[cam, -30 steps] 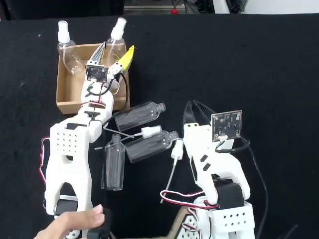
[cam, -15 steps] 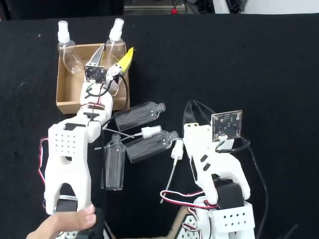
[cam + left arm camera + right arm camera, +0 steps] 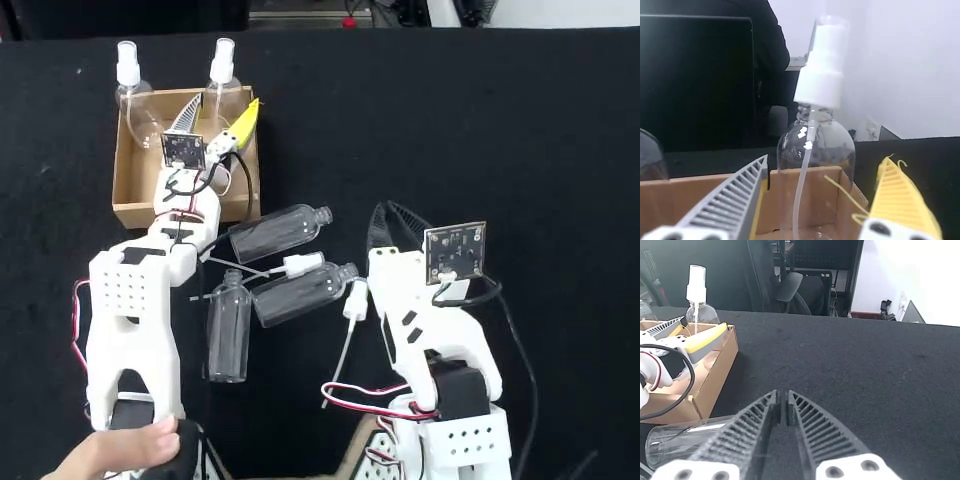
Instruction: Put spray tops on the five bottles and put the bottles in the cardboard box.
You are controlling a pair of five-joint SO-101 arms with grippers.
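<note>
High view: the left tool [image 3: 227, 100] hangs spread wide over the box [image 3: 128, 195], where two capped bottles [image 3: 131, 90] stand at the far wall. The right tool [image 3: 388, 211], nearly closed and empty, sits near three uncapped bottles [image 3: 280, 230] lying on the worktop [image 3: 500, 120].

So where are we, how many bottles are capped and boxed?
Done: two capped bottles stand in the cardboard box. In hand: nothing gripped; the left gripper hangs over the box, jaws open, facing one of them. Left: three uncapped bottles lie on the table beside two loose spray tops; the right gripper sits shut above the table.
</note>
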